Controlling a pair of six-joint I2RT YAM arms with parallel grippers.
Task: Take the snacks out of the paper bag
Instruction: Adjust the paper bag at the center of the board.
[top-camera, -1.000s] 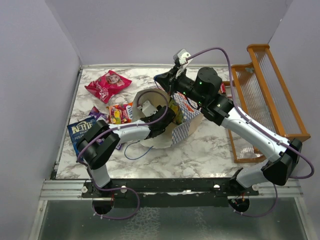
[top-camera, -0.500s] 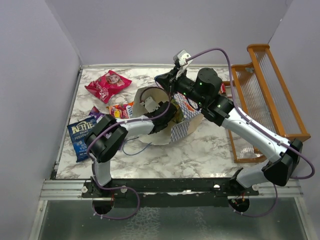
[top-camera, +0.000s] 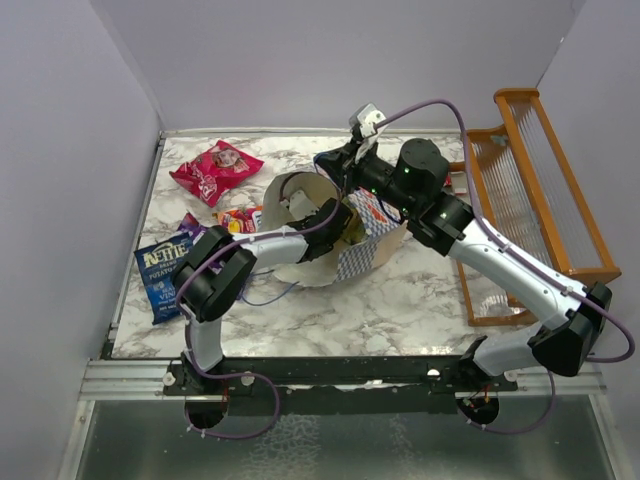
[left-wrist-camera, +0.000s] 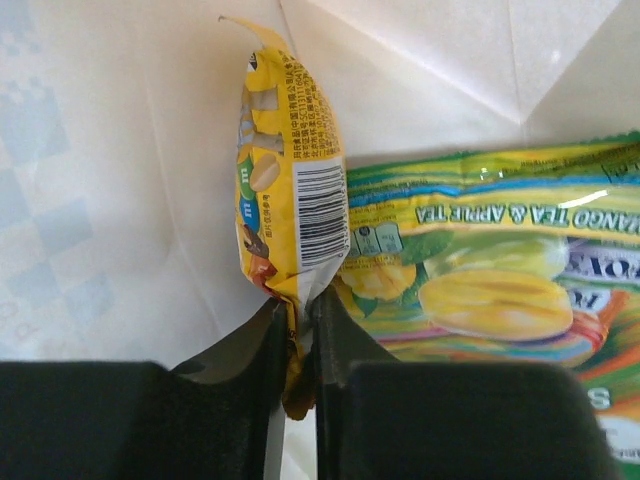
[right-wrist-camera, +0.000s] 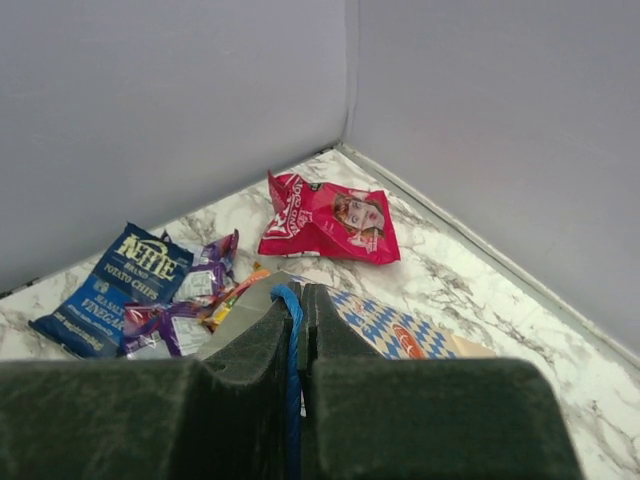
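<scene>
- One paper bag (top-camera: 300, 268) is lying near the middle of the tabletop (top-camera: 400, 300).
- Five snacks are lying outside it, toward the left edge: one pink-red bag (top-camera: 216, 171), one dark blue chips bag (top-camera: 160, 275), one orange pack (top-camera: 238, 218) and, as far as shows, two purple packs (right-wrist-camera: 205, 270).
- Two snacks are sitting inside: one yellow packet (left-wrist-camera: 285, 170) and one green-yellow pack (left-wrist-camera: 490, 260).
- One orange wooden rack (top-camera: 530, 190) is standing at the right edge.

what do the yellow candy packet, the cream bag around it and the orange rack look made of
The small yellow candy packet looks like glossy plastic film: sheen, printed barcode, crimped end. The large cream bag looks like matte paper, with sharp fold creases. The orange slatted rack is probably wood, stained or painted; grain is too small to tell.
</scene>
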